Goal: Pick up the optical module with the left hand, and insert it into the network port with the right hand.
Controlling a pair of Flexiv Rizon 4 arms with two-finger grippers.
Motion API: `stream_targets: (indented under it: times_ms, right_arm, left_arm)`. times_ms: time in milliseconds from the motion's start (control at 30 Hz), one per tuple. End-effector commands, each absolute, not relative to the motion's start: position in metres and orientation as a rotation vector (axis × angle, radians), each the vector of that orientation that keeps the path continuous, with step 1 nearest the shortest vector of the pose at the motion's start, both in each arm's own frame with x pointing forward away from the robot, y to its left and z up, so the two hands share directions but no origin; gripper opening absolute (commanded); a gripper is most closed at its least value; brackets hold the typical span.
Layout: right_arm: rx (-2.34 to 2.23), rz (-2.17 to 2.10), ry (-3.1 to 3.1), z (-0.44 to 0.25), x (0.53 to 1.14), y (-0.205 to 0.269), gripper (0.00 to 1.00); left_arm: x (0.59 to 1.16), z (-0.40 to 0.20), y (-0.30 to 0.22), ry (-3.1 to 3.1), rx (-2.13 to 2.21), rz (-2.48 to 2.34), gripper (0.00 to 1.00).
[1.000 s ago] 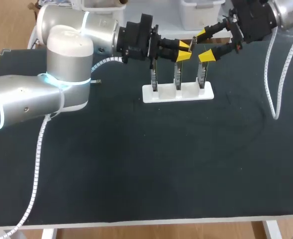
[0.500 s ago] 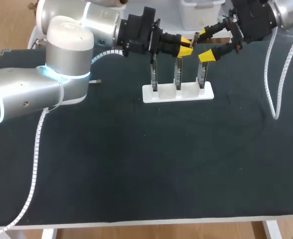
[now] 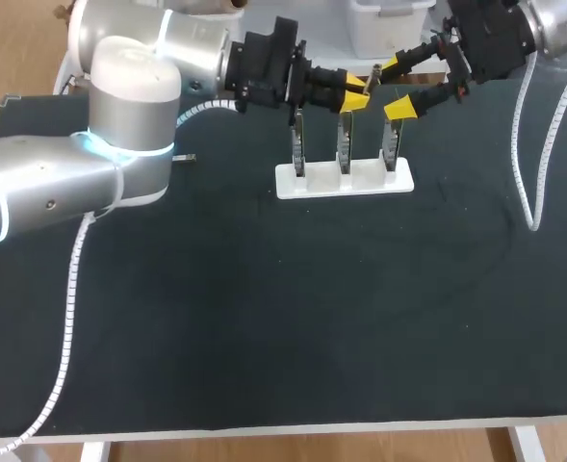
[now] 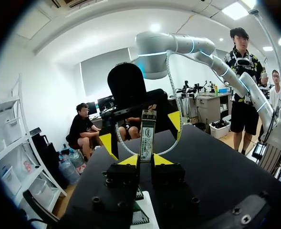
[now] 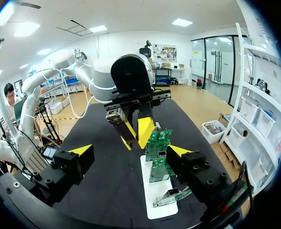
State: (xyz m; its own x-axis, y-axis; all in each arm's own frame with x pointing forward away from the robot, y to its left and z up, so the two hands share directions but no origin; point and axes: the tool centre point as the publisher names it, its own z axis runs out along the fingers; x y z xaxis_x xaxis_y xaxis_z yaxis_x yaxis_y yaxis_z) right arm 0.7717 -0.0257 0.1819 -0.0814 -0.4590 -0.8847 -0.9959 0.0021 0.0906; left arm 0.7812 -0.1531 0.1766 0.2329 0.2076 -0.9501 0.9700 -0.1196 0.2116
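Observation:
My left gripper (image 3: 356,91) is shut on the optical module (image 3: 372,74), a slim silver bar with a label, held above the white stand (image 3: 346,180). In the left wrist view the module (image 4: 147,130) stands upright between the yellow tips of the left gripper (image 4: 145,160). My right gripper (image 3: 395,87) is open just beyond it, one finger on each side of the module's far end without touching. From the right wrist view, the right gripper (image 5: 130,150) gapes wide and faces the left gripper (image 5: 134,131). Green port boards (image 5: 156,140) stand on the stand below.
The white stand (image 5: 155,200) holds three upright circuit boards (image 3: 343,144) in a row near the table's far edge. A white coiled cable (image 3: 543,144) hangs from my right arm at the right. White bins (image 3: 384,29) sit just behind the table.
My left arm has barely moved and still holds the module. The right gripper has stayed in place, open.

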Motion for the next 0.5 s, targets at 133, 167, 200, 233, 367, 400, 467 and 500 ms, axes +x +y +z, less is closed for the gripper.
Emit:
stream_targets:
  times_ms: [133,167,200,233,367,400,467,500]
  right_arm:
    - [-1.523,1.022,1.617,0.182,0.770,-0.026,1.00]
    - [-1.523,1.022,1.617,0.182,0.770,-0.026,1.00]
    - [-1.523,1.022,1.617,0.182,0.770,-0.026,1.00]
    - [-1.523,1.022,1.617,0.182,0.770,-0.026,1.00]
    - [-1.523,1.022,1.617,0.182,0.770,-0.026,1.00]
    - [-1.523,1.022,1.617,0.182,0.770,-0.026,1.00]
    - [-1.523,1.022,1.617,0.182,0.770,-0.026,1.00]
    - [-1.523,1.022,1.617,0.182,0.770,-0.026,1.00]
  left_arm:
    - [0.796,0.175,-0.153,1.144,1.557,-0.998,0.00]
    - [0.797,0.175,-0.153,1.144,1.559,-0.998,0.00]
    - [0.799,0.175,-0.152,1.144,1.565,-0.997,0.00]
    - [0.799,0.175,-0.152,1.144,1.566,-0.997,0.00]
    - [0.803,0.178,-0.152,1.146,1.576,-0.993,0.00]
    - [0.804,0.178,-0.151,1.146,1.579,-0.994,0.00]
    - [0.805,0.178,-0.152,1.147,1.589,-1.002,0.00]
    - [0.805,0.178,-0.152,1.147,1.589,-1.003,0.00]
